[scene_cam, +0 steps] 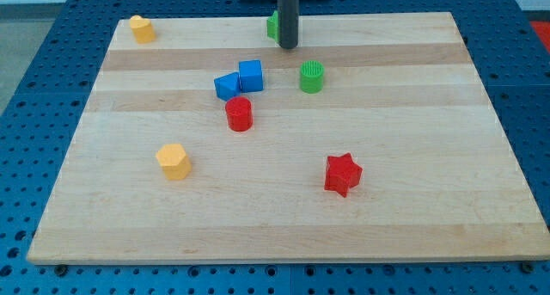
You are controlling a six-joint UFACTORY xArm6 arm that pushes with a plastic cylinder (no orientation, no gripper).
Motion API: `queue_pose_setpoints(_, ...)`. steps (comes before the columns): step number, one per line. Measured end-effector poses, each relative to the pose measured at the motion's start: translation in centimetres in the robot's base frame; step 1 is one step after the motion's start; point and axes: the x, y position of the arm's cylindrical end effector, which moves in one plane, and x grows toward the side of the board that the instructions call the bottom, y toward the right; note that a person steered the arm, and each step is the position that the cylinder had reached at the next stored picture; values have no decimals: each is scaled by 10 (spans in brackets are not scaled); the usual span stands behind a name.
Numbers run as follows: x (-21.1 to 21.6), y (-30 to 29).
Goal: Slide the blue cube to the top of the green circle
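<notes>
The blue cube [251, 75] sits on the wooden board [412, 140] a little above the middle, touching a second blue block [227, 86] at its lower left. The green circle [312, 76] stands to the right of the cube, at about the same height in the view. My tip [288, 46] is the lower end of the dark rod near the view's top centre, above and between the cube and the green circle, apart from both. A green block [272, 25] is partly hidden behind the rod.
A red cylinder [239, 113] stands just below the blue blocks. A red star [343, 174] lies lower right. A yellow block [174, 161] lies lower left, and another yellow block [142, 28] sits at the top left corner.
</notes>
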Motion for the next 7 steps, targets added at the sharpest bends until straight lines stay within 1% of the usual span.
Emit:
queue_pose_setpoints(1, 15, 0)
queue_pose_setpoints(2, 16, -6)
queue_pose_setpoints(4, 21, -41)
queue_pose_setpoints(6, 43, -79)
queue_pose_setpoints(7, 43, -79)
